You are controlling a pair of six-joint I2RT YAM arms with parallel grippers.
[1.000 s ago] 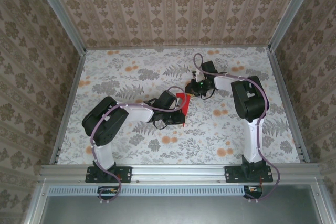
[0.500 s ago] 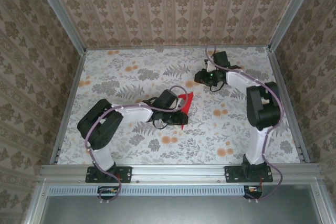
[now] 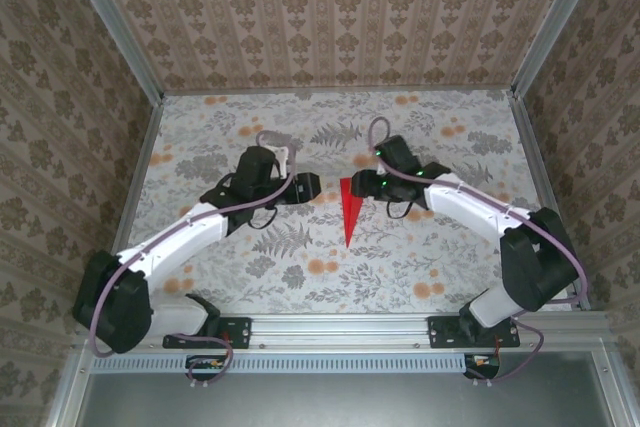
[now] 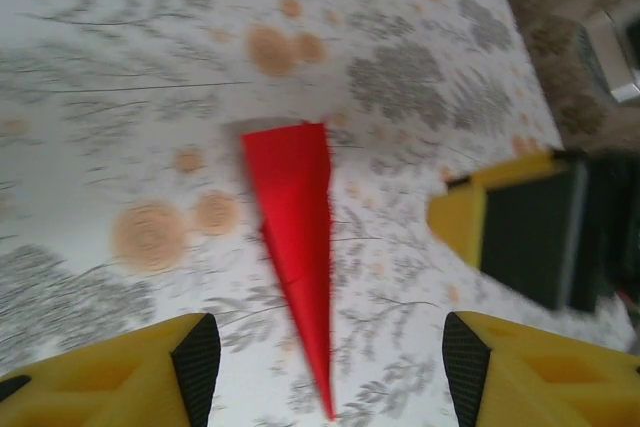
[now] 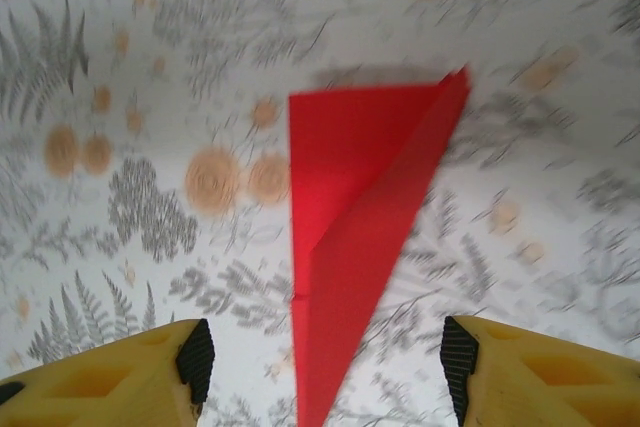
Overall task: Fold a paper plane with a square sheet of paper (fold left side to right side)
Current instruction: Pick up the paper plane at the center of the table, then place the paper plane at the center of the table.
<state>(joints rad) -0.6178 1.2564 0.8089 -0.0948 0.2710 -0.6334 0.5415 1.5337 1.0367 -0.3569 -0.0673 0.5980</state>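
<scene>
On the table I see the paper plane lying folded (seemingly finished); left gripper and right gripper flank it, both released.

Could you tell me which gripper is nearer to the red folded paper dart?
Right. The right gripper sits by the wide end of the bright red pointed paper plane; the left gripper is farther, to its left.

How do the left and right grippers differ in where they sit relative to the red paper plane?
Side: the left gripper is left of the paper plane, the right gripper right of it. Gap: the left gripper stands apart, tablecloth showing between; the right gripper sits close by the plane's wide far end. Both are open, holding nothing, pointed at the plane.
</scene>
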